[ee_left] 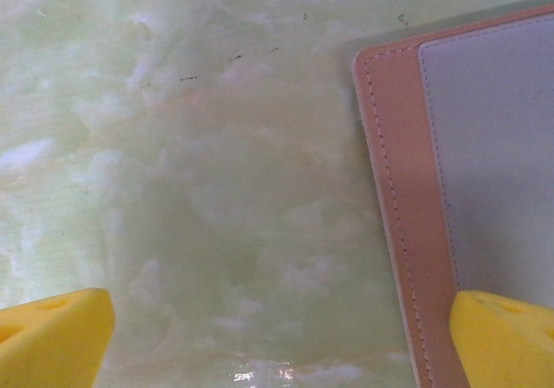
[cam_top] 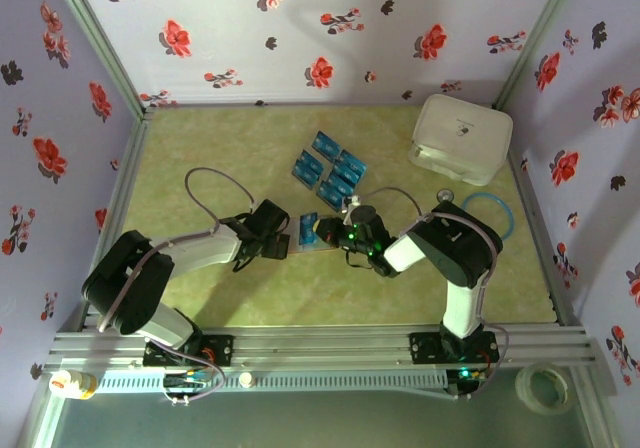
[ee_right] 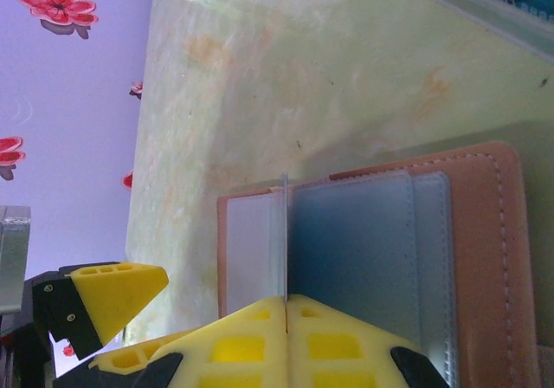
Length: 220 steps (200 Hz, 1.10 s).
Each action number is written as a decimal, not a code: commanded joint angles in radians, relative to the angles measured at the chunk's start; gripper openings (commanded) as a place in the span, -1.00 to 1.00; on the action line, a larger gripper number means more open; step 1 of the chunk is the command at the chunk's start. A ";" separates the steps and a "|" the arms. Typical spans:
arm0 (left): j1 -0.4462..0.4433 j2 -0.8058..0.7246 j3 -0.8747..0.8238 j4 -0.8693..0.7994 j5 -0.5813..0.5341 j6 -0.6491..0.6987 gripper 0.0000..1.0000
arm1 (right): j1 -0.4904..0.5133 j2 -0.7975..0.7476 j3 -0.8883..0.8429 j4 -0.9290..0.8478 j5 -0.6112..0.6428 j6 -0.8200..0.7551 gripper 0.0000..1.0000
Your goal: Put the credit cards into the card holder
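**Inspector:** Where did the cards stand?

**Assessor:** Several blue cards (cam_top: 328, 163) lay in a loose cluster on the table (cam_top: 200, 148), apart from the card holder (ee_right: 480, 258). The holder lay open and flat between the two arms. From above, a blue patch (cam_top: 308, 230) showed at its left side. I could not confirm whether that was a card seated in a pocket.

**Inspector:** And the pincers?

**Assessor:** The right gripper (ee_right: 286, 306) was fully closed on a thin sheet (ee_right: 284, 223) standing edge-on over the holder. I could not tell whether it was a card or a clear pocket leaf. The left gripper (ee_left: 277, 345) stood wide apart and empty, one finger over the holder's stitched edge.

**Inspector:** Your assessment?

**Assessor:** An early stage, in my judgement. Most of the cards were not yet loaded.
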 commanded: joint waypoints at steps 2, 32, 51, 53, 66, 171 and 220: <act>-0.008 0.001 -0.016 0.001 -0.010 -0.009 0.99 | -0.005 0.014 -0.018 0.023 -0.012 0.012 -1.00; -0.008 0.001 -0.017 0.001 -0.010 -0.008 0.99 | -0.005 0.013 -0.026 0.021 -0.013 0.012 -1.00; -0.008 0.001 -0.015 0.000 -0.010 -0.009 0.99 | -0.005 0.016 -0.026 0.021 -0.016 0.013 -1.00; -0.008 0.000 -0.015 0.000 -0.010 -0.009 0.99 | -0.005 0.018 -0.025 0.022 -0.018 0.013 -1.00; -0.008 0.001 -0.015 0.000 -0.010 -0.009 0.99 | -0.005 0.020 -0.024 0.020 -0.020 0.013 -1.00; -0.008 0.001 -0.014 0.001 -0.010 -0.005 0.99 | -0.001 0.039 -0.008 0.025 -0.029 0.020 -1.00; -0.008 0.001 -0.019 0.002 -0.010 -0.008 0.99 | 0.001 0.047 -0.001 0.030 -0.038 0.023 -1.00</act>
